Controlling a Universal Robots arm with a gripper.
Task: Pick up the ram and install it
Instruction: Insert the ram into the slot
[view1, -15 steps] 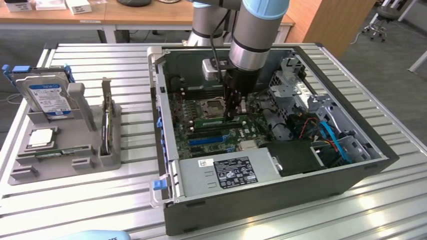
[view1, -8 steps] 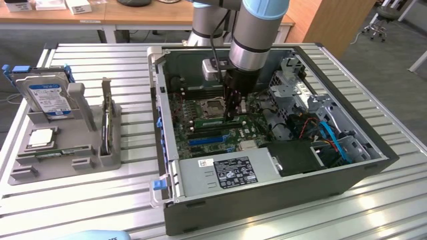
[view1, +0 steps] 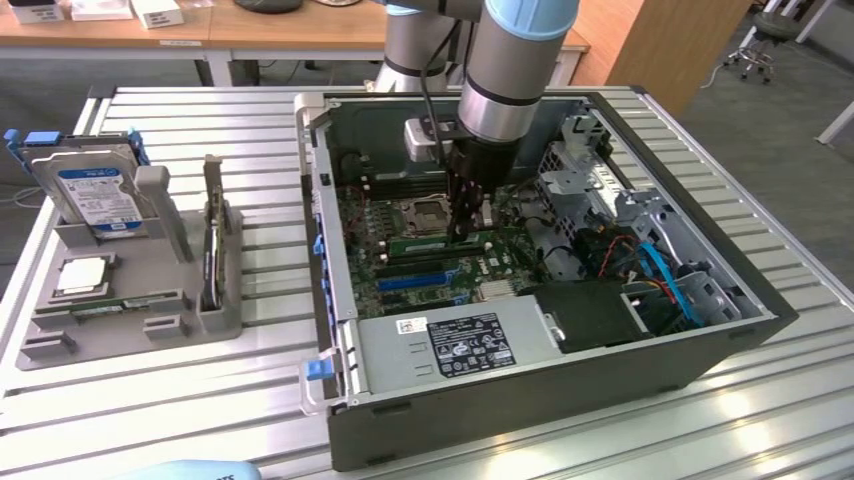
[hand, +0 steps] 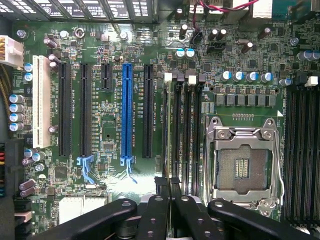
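The ram (view1: 424, 243) is a thin green stick standing on edge in line with the memory slots of the motherboard, inside the open computer case (view1: 534, 410). My gripper (view1: 465, 232) reaches straight down into the case and is shut on the ram at one end. In the wrist view the ram (hand: 167, 130) shows edge-on, running away from my closed black fingertips (hand: 169, 186). It lies between the black expansion slots and the empty CPU socket (hand: 243, 162). Its lower edge is hidden, so how deep it sits in the slot I cannot tell.
A grey parts holder (view1: 200, 320) on the slatted table at the exterior view's left carries a blue-labelled hard drive (view1: 96, 190) and a square silver chip (view1: 83, 275). Drive cages and blue cables (view1: 667, 280) crowd the case's right side. A blue slot (hand: 127, 115) lies beside the ram.
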